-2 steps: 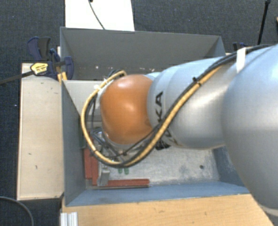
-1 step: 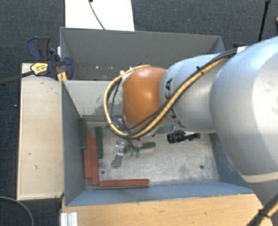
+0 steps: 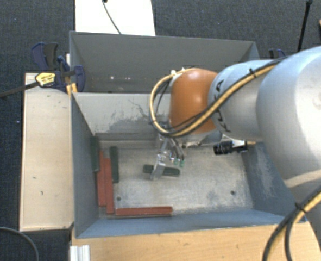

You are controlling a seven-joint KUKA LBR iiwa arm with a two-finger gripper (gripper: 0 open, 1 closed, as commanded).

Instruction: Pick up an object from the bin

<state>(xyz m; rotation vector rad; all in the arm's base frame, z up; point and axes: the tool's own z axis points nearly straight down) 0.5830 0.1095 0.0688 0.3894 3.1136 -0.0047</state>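
Closest to the lens is the arm's (image 3: 290, 107) broad pale-grey link, which fills the right of the frame and has yellow-and-black cables (image 3: 165, 126) looping round the orange wrist cover (image 3: 190, 99). Below that cover the jaws reach down to the floor of the bin (image 3: 84, 162), just left of the frame's centre. They sit right at a small dark-green block (image 3: 171, 172), and a silver part of the tool crosses over it. From this angle I cannot tell whether the jaws are open, closed, or already around the block.

The block lies flat and alone in the middle of the floor. It is well apart from the long pieces on the left: two dark-green bars (image 3: 114, 165) and two red-brown bars (image 3: 105, 181) stand along the left wall. A third red-brown bar (image 3: 144, 211) runs along the near wall at lower left.

The block looks like a short, stiff piece, probably light wood or plastic. It should not bend or crush. Its smooth faces might slip, so the safest hold would be across the narrow width near its middle.

No brand, label or other writing can be read on anything in the bin.
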